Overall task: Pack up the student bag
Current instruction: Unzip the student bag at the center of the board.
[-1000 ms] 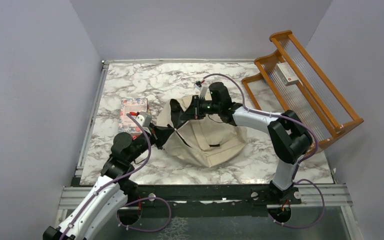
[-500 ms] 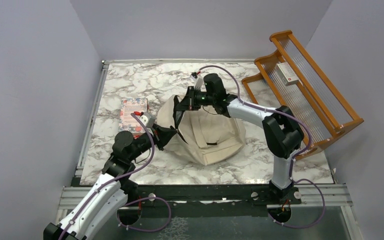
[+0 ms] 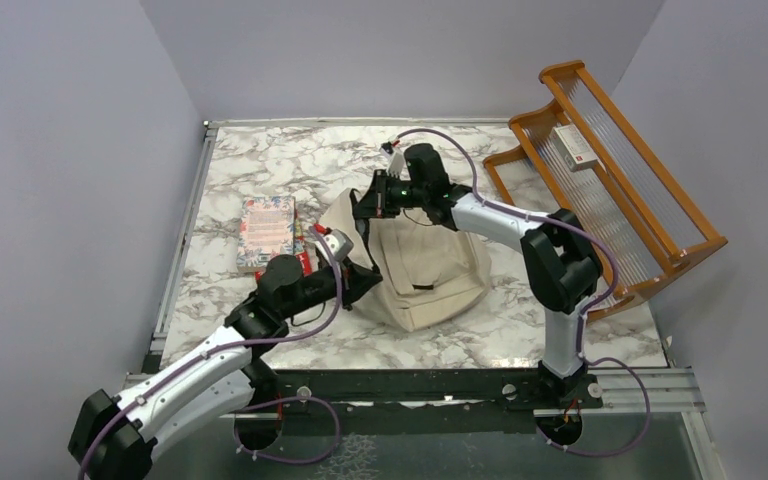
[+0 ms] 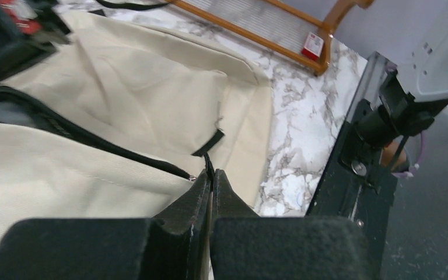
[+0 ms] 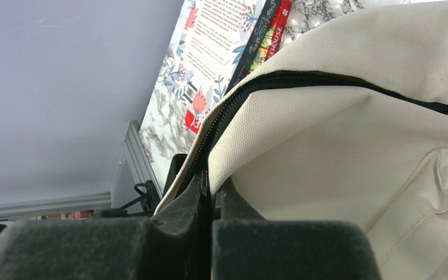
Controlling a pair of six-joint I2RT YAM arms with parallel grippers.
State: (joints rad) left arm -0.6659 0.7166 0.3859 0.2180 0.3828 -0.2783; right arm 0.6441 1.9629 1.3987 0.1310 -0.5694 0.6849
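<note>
We see the left gripper [image 4: 211,175] w/ jaws squeezed tight on a thin black bit at the zip edge of the student bag [image 4: 122,87]; cream cloth fills the left of that wrist view. The right gripper [image 5: 210,181] is pinched shut too, on the bag's cloth edge right by the black zip, bottom middle of its view. From the top cam the bag [image 3: 430,265] sits in the mid of the frame on the marble table [image 3: 260,160]; the left gripper [image 3: 365,283] grips its lower-left side & the right gripper [image 3: 363,210] its upper-left side. Just left of the bag lie a flowery book [image 3: 268,230] & a red book [image 3: 305,250], the flowery one on top. At the upper right a wooden rack [image 3: 610,170] leans, w/ a small box [image 3: 574,146] on it.
</note>
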